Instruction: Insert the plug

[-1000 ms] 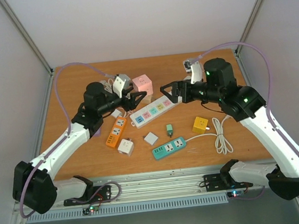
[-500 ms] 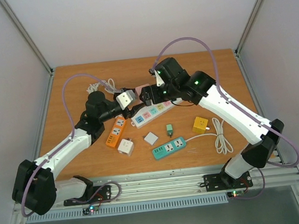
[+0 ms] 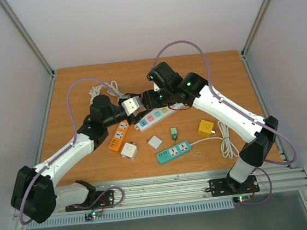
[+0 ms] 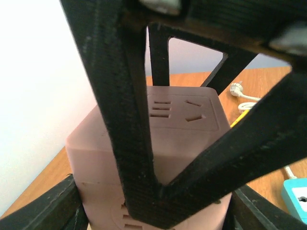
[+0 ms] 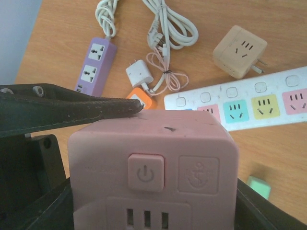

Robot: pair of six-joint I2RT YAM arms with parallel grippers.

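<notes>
Holding the pink socket cube (image 5: 153, 143) between both grippers, lifted off the table (image 3: 74, 90) toward the middle of its far half.

Right gripper (image 3: 149, 98) is clamped on the cube's sides. Left gripper (image 3: 137, 104) looks clenched on it too, with fingers flush on opposite faces and one fingertip (image 5: 129, 106) on the cube's upper edge. No readable text. The face toward the right wrist camera has an embossed power-symbol button (image 5: 146, 173), an anchor icon (image 5: 198, 175) and slots below. The up-facing face in the left wrist view has three stacked slots plus two angled ones. It's a cube, so no long axis. Prongs not visible, so I can't tell which way the plug points. White power strip (image 3: 156, 114) lies just below and nearer, and an orange strip (image 3: 119, 135) sits left of it.
</notes>
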